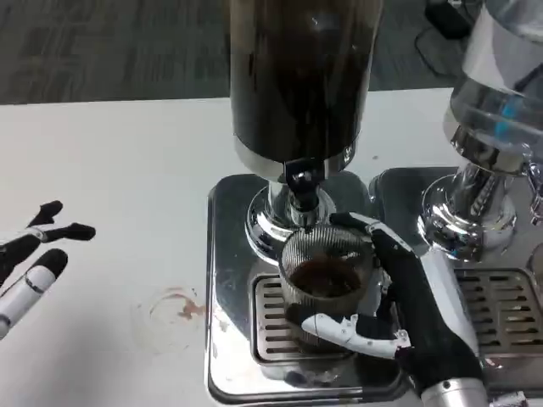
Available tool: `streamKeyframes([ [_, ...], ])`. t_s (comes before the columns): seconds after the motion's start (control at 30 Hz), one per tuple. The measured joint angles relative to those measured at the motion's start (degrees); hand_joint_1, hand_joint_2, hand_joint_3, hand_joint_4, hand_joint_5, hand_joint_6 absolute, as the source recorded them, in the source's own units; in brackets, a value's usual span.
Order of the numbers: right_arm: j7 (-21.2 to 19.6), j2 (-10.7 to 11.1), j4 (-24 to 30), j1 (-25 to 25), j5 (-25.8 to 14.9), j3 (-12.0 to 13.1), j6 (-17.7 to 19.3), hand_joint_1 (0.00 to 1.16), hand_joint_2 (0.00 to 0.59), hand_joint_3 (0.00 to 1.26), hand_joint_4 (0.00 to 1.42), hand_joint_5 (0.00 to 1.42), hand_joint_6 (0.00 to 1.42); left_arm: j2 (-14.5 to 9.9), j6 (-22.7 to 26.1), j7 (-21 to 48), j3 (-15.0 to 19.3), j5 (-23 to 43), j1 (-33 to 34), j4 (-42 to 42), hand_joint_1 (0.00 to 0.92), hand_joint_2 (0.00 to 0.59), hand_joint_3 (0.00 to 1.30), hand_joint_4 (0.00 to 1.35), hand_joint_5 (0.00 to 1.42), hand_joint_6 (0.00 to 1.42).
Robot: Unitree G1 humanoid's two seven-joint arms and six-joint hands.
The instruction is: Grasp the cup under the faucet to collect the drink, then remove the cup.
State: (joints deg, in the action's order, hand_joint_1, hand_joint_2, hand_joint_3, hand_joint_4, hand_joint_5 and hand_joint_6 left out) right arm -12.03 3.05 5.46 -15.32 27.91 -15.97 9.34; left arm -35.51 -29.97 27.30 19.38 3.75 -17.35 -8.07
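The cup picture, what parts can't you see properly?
- Cup: its right side is hidden by the right hand in the head view.
- Dispenser: its top is cut off by the upper edge.
- Left hand: partly cut off by the left edge.
- Second dispenser: cut off at the right edge.

A white table (110,153) carries two chrome drink dispensers side by side — one dispenser base (227,288) near the middle, a second base (399,182) just beside it at right — and a reddish-brown stain (180,309) left of them.
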Motion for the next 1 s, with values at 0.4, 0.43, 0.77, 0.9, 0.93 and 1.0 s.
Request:
streamKeyframes([
  [0.4,-0.02,-0.07,6.09,-5.88,0.31,0.16,-0.03,1.01,0.110,0.31,0.60,0.91,1.37,-1.11,-1.65,2.00,-0.50,0.01,1.64,-2.27,0.000,0.237,0.29,0.00,0.02,0.00],
  [0.43,-0.02,-0.06,6.72,-6.23,0.35,0.21,-0.05,1.01,0.110,0.31,0.60,0.91,1.37,-1.34,-1.74,2.18,-0.51,0.01,1.72,-2.36,0.000,0.236,0.29,0.00,0.02,0.00],
  [0.77,1.44,0.80,12.95,-11.09,-0.23,1.21,-0.36,1.01,0.110,0.33,0.60,0.92,1.37,-6.93,-9.38,4.44,-3.35,-5.71,4.06,-3.62,0.000,0.210,0.01,0.00,0.00,0.00],
  [0.9,2.10,1.12,14.87,-12.59,-0.26,1.49,-0.81,1.01,0.110,0.33,0.61,0.92,1.38,-8.83,-12.26,4.11,-4.10,-9.32,5.18,-3.62,0.000,0.215,0.00,0.00,0.00,0.00],
  [0.93,2.13,1.10,15.31,-12.74,-0.27,1.48,-0.90,1.01,0.110,0.33,0.61,0.92,1.38,-8.96,-12.40,3.96,-4.23,-9.55,5.23,-3.62,0.000,0.215,0.00,0.00,0.00,0.00],
  [1.0,2.13,0.67,16.67,-13.14,-0.27,1.37,-1.06,1.01,0.110,0.33,0.61,0.92,1.38,-9.59,-12.78,3.89,-4.64,-10.85,5.81,-3.73,0.000,0.214,0.00,0.00,0.00,0.00],
])
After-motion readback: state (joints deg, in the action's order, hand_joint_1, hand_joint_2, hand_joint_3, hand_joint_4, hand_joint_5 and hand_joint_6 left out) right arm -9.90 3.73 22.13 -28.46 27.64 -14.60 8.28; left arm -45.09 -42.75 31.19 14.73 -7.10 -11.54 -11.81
